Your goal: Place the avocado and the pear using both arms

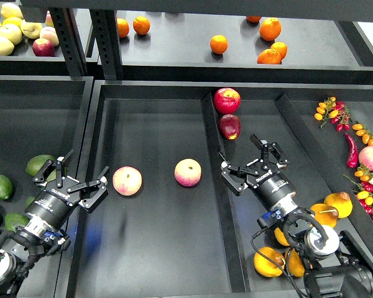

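Several dark green avocados lie in the left bin, one (pixel 38 164) just behind my left gripper and another (pixel 0 186) farther left. Orange-yellow pears lie at the lower right, one (pixel 339 203) right of my right arm and another (pixel 267 261) near the front edge. My left gripper (pixel 78 179) is open and empty, over the wall between the left bin and the middle tray. My right gripper (pixel 250 166) is open and empty, above the right tray, behind and left of the pears.
Two pink-and-yellow peaches (pixel 127 180) (pixel 188 172) lie in the middle tray (pixel 155 248). Two red apples (pixel 227 99) (pixel 229 126) sit at the back of the right tray. Chillies and small tomatoes (pixel 351 149) lie far right. Oranges (pixel 219 44) and pale apples (pixel 6 31) sit on the back shelf.
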{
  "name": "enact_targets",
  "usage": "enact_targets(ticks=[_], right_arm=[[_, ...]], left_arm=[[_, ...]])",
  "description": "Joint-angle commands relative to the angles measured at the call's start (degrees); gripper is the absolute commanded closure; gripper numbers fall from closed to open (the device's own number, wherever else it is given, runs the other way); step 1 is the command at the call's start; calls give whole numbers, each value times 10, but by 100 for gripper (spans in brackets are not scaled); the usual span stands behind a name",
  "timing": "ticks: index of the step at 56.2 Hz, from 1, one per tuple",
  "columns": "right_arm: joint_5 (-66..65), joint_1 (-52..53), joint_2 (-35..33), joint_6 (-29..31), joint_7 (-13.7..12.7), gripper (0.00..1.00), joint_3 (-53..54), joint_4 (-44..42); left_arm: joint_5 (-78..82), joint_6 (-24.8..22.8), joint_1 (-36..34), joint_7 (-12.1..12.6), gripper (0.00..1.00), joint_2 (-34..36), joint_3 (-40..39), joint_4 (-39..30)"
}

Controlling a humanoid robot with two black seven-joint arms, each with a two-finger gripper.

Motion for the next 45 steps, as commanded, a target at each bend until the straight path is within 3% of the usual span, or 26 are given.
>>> enact_targets(ticks=[1, 5, 20, 45], right_arm=[[0, 0, 0, 1, 88, 0, 4, 46], [-2, 0, 0, -3, 136, 0, 1, 59], [-3, -14, 0, -3, 144, 0, -72, 51], [2, -36, 0, -1, 144, 0, -101, 32]], left_arm=[[1, 0, -17, -38, 1, 0, -2, -16], [9, 0, -19, -57, 1, 0, 4, -40], [31, 0, -21, -94, 1, 0, 23, -60], [31, 0, -20, -102, 1, 0, 24, -67]])
